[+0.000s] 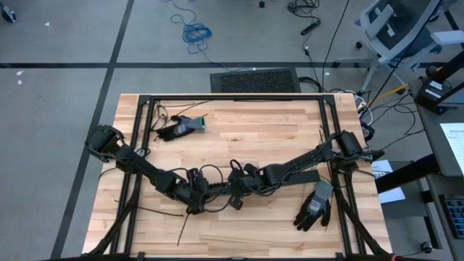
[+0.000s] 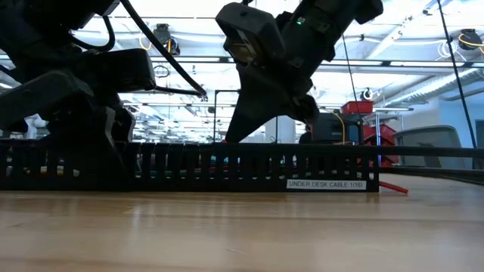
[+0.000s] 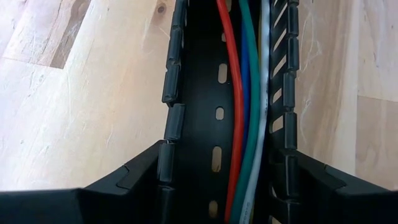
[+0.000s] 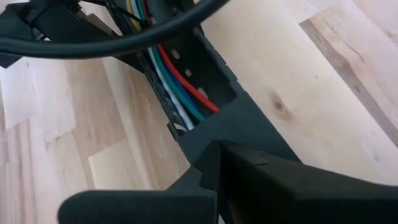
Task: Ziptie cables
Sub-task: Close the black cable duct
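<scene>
Left hand (image 3: 214, 199), fingers spread wide, straddles the tray (image 3: 214, 112); cables (image 3: 245, 106) run lengthwise straight ahead between them.

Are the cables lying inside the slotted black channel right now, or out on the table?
Inside. The left wrist view shows the cables running along the floor of the slotted channel, between its finger walls; the right wrist view agrees.
</scene>
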{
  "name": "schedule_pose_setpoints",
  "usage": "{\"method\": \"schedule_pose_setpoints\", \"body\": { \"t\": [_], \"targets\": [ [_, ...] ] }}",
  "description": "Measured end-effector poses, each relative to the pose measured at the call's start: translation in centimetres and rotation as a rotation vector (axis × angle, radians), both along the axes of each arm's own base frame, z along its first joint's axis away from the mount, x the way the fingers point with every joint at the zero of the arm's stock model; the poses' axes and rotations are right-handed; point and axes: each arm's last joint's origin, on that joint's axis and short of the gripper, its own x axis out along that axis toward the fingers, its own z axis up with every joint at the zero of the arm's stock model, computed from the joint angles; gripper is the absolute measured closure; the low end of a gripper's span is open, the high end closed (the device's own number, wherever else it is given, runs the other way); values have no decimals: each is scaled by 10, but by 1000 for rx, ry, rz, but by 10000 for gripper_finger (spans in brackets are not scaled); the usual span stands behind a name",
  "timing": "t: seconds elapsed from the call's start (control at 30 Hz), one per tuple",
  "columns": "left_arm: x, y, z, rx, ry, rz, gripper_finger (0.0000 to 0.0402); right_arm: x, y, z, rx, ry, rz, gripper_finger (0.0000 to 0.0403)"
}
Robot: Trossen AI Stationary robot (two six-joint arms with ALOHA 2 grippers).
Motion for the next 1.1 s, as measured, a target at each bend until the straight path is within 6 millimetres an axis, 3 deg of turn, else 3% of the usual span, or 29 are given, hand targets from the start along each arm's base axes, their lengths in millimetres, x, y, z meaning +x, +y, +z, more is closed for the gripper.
{"method": "schedule_pose_setpoints", "body": {
  "t": [0.33, 0.53, 0.63, 0.77, 0.93, 1.1],
  "targets": [
    [1, 0, 0, -3, -7, 13, 152, 2, -2, 6, -3, -41, 40, 403],
    [1, 1, 0, 4, -14, 31, 152, -7, -3, 37, -28, -96, 95, 403],
    [1, 1, 0, 5, -13, 28, 152, -20, -8, 48, -102, -23, 142, 403],
    [0, 1, 0, 7, -8, 25, 152, -54, -19, 63, -217, 194, 158, 403],
    [-1, 1, 0, 13, 4, 19, 152, -127, -35, 69, -352, 594, 16, 403],
    [-2, 2, -1, 23, 27, 18, 152, -207, -48, 61, -203, 716, -205, 403]
  ]
}}
